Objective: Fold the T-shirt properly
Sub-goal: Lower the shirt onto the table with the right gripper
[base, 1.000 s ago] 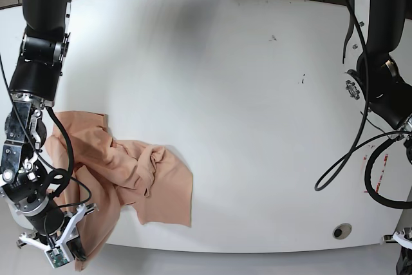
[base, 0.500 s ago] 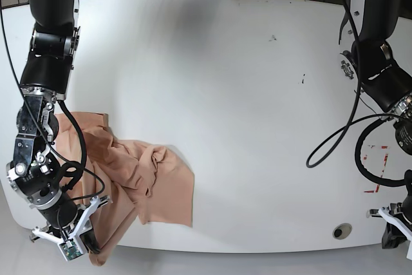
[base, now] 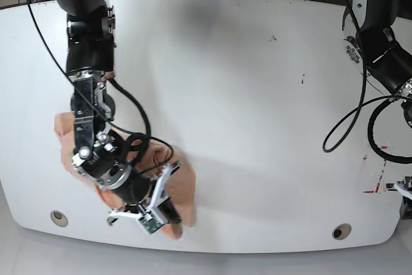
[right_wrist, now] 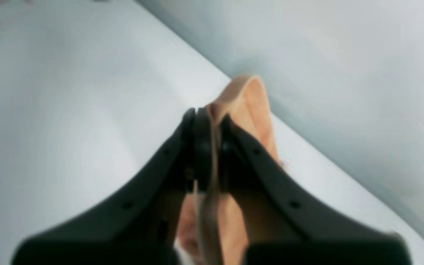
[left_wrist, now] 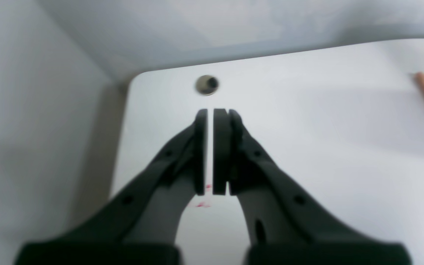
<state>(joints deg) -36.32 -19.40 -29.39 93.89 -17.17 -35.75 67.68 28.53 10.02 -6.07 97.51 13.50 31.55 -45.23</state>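
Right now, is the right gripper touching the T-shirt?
Touching. In the right wrist view, the right gripper is shut on a fold of the peach T-shirt, with cloth pinched between its jaws and hanging below them.

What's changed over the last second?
The right gripper, shut on the T-shirt, has swung in from the table's near-left edge over the surface, dragging the hanging cloth along with it. The left gripper stays shut and empty by the near-right corner.
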